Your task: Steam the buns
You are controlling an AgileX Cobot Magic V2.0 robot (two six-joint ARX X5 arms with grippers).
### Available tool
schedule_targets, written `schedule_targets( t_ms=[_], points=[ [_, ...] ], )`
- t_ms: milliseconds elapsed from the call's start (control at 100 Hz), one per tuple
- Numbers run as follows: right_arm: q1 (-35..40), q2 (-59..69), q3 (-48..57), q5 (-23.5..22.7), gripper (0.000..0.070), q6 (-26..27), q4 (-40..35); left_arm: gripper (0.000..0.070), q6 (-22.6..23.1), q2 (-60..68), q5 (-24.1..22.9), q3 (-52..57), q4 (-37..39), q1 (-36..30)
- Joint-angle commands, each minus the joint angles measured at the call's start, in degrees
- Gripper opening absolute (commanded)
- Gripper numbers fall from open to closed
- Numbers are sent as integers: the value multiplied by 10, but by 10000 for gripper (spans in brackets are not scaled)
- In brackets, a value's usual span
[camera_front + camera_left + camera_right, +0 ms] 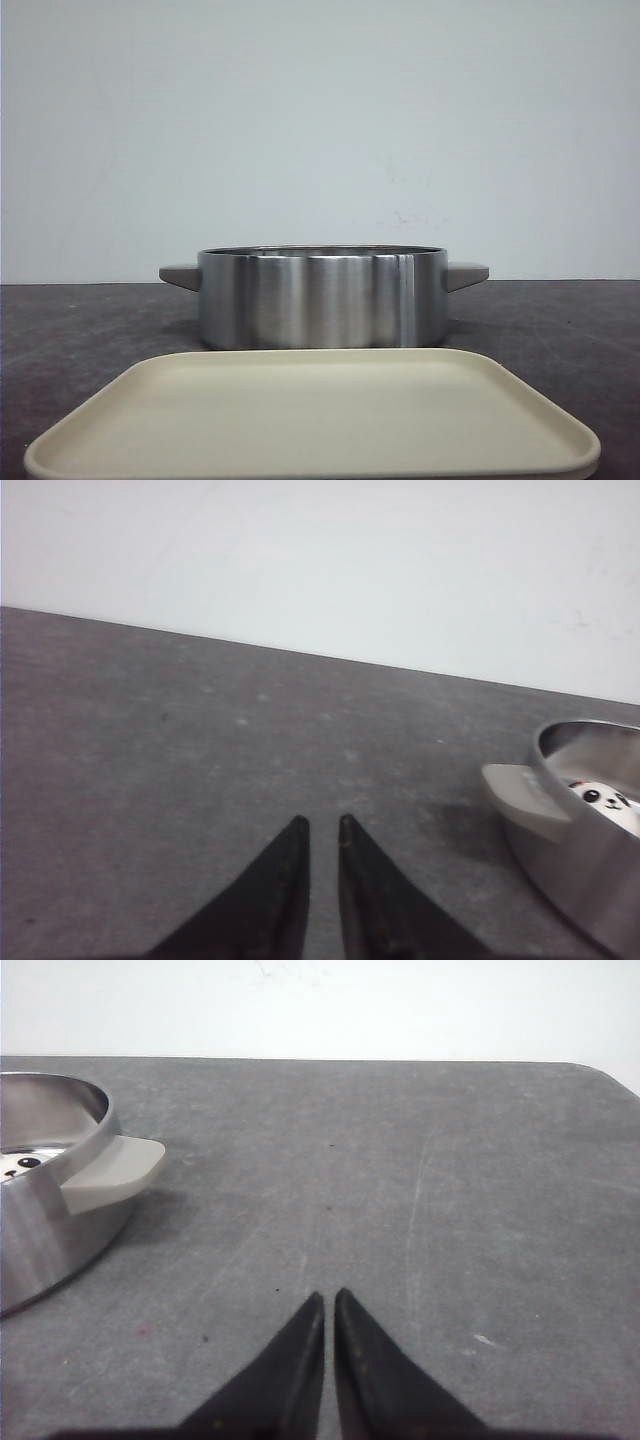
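A steel pot with grey handles stands on the dark table behind a beige tray. The tray carries nothing. A white panda-faced bun shows inside the pot in the left wrist view, and part of another bun shows inside it in the right wrist view. My left gripper hovers over bare table to the left of the pot, jaws nearly together and empty. My right gripper hovers over bare table to the right of the pot, shut and empty. Neither gripper shows in the front view.
The pot's grey handles stick out on either side. The table's far edge meets a white wall, and its rounded right corner shows in the right wrist view.
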Motion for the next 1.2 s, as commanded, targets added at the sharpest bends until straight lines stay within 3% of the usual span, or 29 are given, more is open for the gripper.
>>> schedule_targets(
  t_ms=[0, 160, 330, 1190],
  points=[
    [2, 0, -2, 0, 12, 0, 7, 27, 17, -4, -10, -10, -13, 5],
    [2, 0, -2, 0, 12, 0, 7, 27, 42, -4, -14, -10, -87, 18],
    [2, 0, -2, 0, 12, 0, 7, 27, 77, -4, -16, -11, -84, 35],
    [2, 0, -2, 0, 12, 0, 7, 27, 64, -4, -15, -10, -82, 41]
  ],
)
